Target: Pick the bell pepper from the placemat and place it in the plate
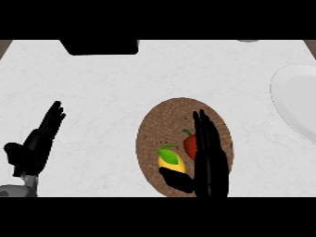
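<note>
A round brown woven placemat [167, 121] lies at the counter's centre. On it sit a red bell pepper [190, 143] with a green stem and, to its left, a yellow fruit [170, 162] with a green leaf. My right hand [209, 157] hovers over the mat's right half with fingers straight, partly covering the pepper; its thumb reaches under the yellow fruit. A white plate [302, 104] lies at the right edge. My left hand [37, 143] rests open at the lower left, fingers up.
A black object [100, 46] sits at the counter's far edge, left of centre. Dark wood floor shows past the counter's top corners. White marbled counter [98, 92] spreads between the left hand and the mat.
</note>
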Tool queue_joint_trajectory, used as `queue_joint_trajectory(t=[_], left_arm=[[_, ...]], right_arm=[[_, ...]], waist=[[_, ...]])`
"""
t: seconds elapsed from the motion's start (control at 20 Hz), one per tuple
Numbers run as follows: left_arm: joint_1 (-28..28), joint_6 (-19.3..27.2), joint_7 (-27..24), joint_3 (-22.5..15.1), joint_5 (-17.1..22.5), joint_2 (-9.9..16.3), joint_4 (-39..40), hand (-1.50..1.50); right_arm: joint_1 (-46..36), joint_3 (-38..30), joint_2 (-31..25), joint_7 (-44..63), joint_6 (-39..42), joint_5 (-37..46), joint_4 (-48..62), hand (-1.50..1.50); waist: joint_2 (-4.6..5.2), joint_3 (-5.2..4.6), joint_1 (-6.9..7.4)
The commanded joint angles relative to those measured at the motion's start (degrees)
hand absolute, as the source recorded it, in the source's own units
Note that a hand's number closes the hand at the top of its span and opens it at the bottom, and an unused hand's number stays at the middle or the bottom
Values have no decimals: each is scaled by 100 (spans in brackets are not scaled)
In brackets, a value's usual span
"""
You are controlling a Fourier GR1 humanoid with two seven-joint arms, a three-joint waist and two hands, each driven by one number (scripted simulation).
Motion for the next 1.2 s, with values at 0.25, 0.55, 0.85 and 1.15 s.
queue_joint_trajectory(t=[0.25, 0.55, 0.85, 1.15], left_arm=[[-298, -104, -38, 90, -42, -122, 156, 0], [-201, -152, 14, 56, -217, -203, 71, 0], [-121, -308, -192, 183, -228, -171, 238, 0], [-273, -222, 203, 231, -364, -385, 44, 0]], right_arm=[[-205, 250, 277, 2259, 2922, 384, -1185, -150], [-325, 71, 283, 2783, 3434, 301, -1236, -150], [-202, -497, 116, 2421, 4028, -57, -852, -150], [-332, -645, 283, 2576, 4326, -147, -924, -150]], waist=[[41, 13, 86], [47, 18, 109], [53, 17, 105], [46, 19, 113]])
